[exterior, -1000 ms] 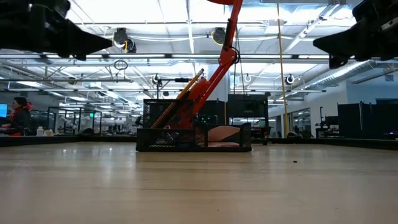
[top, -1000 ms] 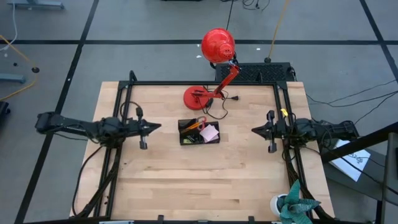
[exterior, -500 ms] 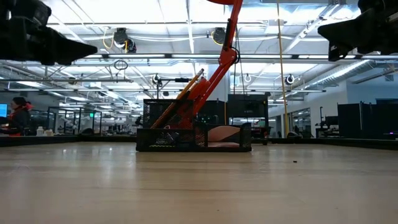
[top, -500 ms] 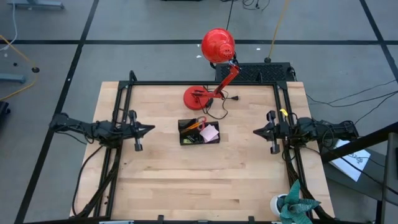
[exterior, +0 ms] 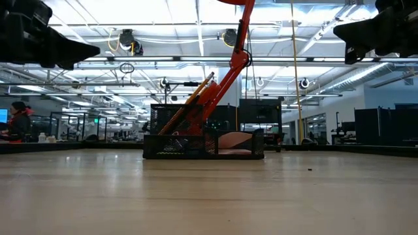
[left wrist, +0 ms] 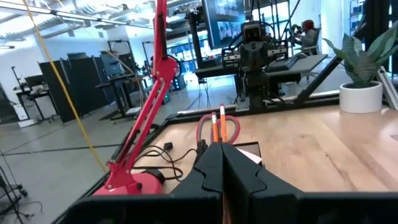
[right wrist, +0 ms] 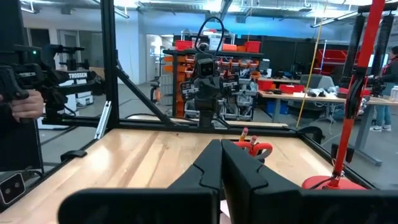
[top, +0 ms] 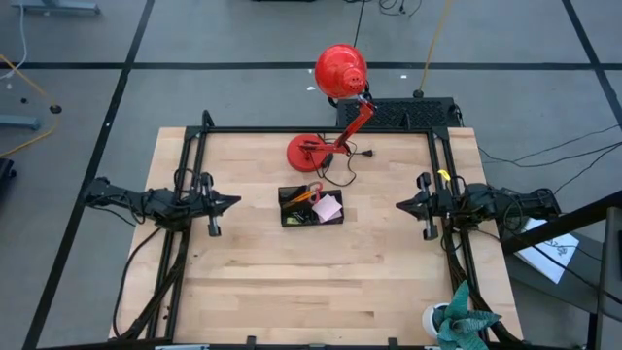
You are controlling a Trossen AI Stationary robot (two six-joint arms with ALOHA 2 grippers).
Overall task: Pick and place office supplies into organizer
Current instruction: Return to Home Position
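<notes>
The black organizer [top: 311,210] stands on the middle of the table, also seen in the low view [exterior: 204,145]. Red-handled scissors [top: 311,191] and orange pencils [left wrist: 217,126] stick up out of it, leaning. A pink sticky-note pad [top: 328,207] lies in its right part. My left gripper [top: 236,202] hovers shut, level, to the organizer's left, pointing at it. My right gripper [top: 398,205] hovers shut to its right, also pointing at it. Both are well above the table [exterior: 96,49] [exterior: 336,31] and hold nothing.
A red desk lamp stands behind the organizer, with its round base [top: 309,152], head [top: 340,70] and a black cord [top: 342,177]. Black frame rails [top: 185,165] run along the table's sides. A potted plant [top: 459,326] sits at the near right corner. A person [exterior: 19,122] is far off.
My left gripper has drawn back toward the table's left edge, away from the organizer, and sunk a little, staying shut and level. My right gripper has tipped its fingertips slightly upward. The organizer and its contents have not moved.
</notes>
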